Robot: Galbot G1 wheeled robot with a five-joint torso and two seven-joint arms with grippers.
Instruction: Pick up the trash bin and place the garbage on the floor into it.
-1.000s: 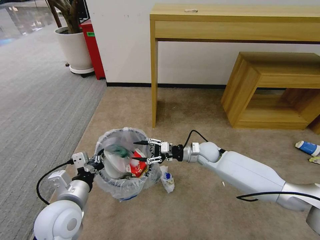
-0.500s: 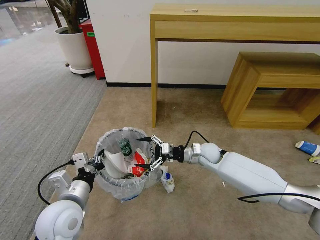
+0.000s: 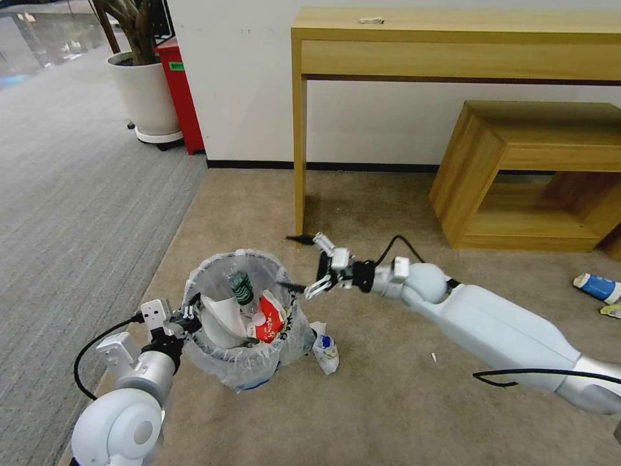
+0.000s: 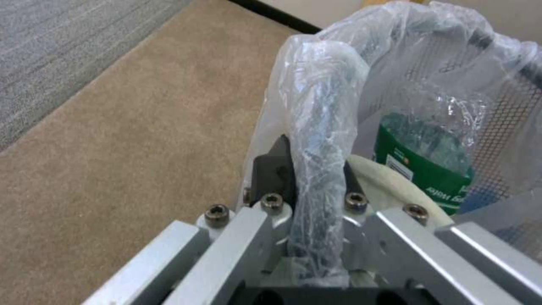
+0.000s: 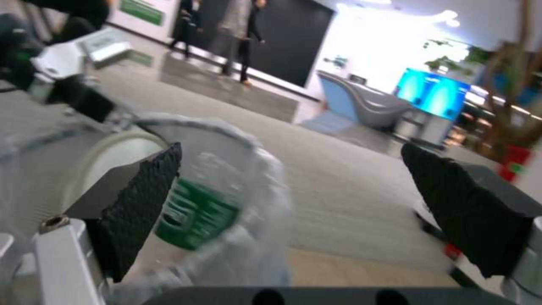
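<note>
**Right claw empty beside the bin, left claw on the rim**

The right gripper (image 3: 299, 262) hung spread wide with nothing between its fingers, just beside the trash bin (image 3: 240, 362). Opposite it, the left gripper (image 3: 191, 312) was clamped on the bin's bagged rim. Inside lay a green-labelled bottle (image 3: 241, 287), a red-white packet (image 3: 268, 320) and a white slipper (image 3: 218, 318). Well behind the right claw, a blue-white cup (image 3: 596, 287) lay on the carpet.

The trash bin (image 3: 242, 323) hides most of what lies in it: the bottle (image 3: 241, 288) shows just its green-labelled upper part, and the white slipper (image 3: 220, 317) is half buried. The left gripper (image 4: 313, 178) is wrapped by liner at the rim. The blue-white cup (image 3: 598, 287) is cut off at the picture's edge.
</note>
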